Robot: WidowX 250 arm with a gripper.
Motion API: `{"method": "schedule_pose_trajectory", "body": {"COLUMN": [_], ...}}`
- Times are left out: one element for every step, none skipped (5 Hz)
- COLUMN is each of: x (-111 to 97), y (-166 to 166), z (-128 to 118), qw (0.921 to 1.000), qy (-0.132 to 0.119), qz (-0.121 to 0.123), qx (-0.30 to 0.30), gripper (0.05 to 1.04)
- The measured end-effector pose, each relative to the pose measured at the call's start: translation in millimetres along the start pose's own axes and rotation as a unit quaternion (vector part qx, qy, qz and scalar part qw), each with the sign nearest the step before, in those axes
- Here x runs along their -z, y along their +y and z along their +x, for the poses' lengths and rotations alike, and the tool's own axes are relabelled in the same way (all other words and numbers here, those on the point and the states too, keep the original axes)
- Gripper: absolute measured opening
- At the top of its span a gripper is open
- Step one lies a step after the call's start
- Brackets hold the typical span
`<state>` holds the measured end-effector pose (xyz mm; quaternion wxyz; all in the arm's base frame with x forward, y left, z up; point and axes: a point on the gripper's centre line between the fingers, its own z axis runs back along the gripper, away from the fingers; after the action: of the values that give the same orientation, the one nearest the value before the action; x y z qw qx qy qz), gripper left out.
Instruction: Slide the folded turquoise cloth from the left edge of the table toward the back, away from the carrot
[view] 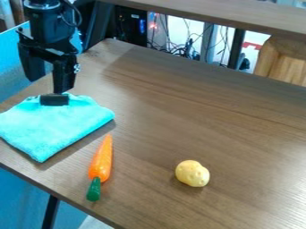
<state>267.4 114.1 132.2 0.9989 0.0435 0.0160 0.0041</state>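
Nearest, an orange carrot [101, 162] lies beside the table's [239, 134] near-left edge, green end toward the viewer. To its right sits a yellow potato [192, 173], well in from that edge. Farther back, a folded turquoise cloth [60, 123] lies at the left corner. The gripper [48, 86] points downward over the cloth's far side, fingers apart. Contact cannot be determined. Cables [179, 48] occupy the area beyond the far edge.

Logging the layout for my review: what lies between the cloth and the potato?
The carrot does: in the camera view it lies on the table between the cloth and the potato, closer to the cloth.
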Motion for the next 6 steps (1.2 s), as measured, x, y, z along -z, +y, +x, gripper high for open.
{"method": "schedule_pose_trajectory", "body": {"x": [6.0, 22.7, 32.0, 52.2, 71.4, 84.0], "y": [-1.1, 14.5, 23.2, 28.8, 28.5, 28.5], "z": [0.0, 7.1, 16.7, 19.0, 22.5, 23.5], "qw": [0.9999, 0.9986, 0.9985, 0.9984, 0.9975, 0.9969], "qy": [0.01, 0.032, 0.02, 0.042, 0.058, 0.071], "qz": [-0.004, -0.023, -0.023, -0.01, -0.004, -0.002], "qx": [0.001, 0.036, 0.046, 0.038, 0.039, 0.035], "gripper": [1.001, 1.001, 1.001, 1.001, 1.001, 1.001]}}
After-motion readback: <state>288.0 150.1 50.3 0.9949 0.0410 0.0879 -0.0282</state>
